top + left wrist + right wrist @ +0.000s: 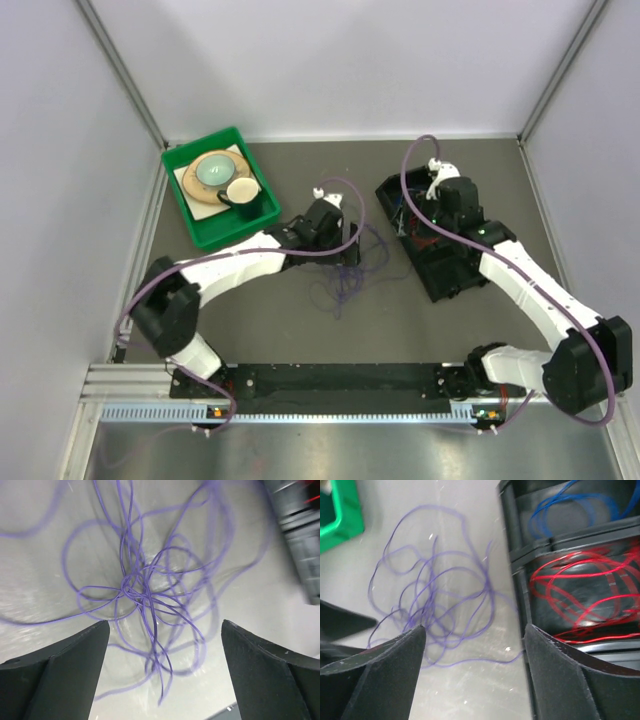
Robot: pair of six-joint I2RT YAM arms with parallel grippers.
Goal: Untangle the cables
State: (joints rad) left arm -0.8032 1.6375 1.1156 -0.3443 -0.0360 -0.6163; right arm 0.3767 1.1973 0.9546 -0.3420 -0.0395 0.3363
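Now: left gripper (164, 627) jaws spread, empty, over purple cables (145, 595) knotted at frame centre; right gripper (475, 630) likewise wide, empty. Purple tangle probably in hand; next, pinch one strand.

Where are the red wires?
In the right wrist view, the red wires lie in a compartment of the black tray on the right, beside the compartment holding the blue wires. The purple tangle lies left of the tray.

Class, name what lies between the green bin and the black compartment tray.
The tangled purple cables, seen in the right wrist view; the top view adds the open left gripper over them.
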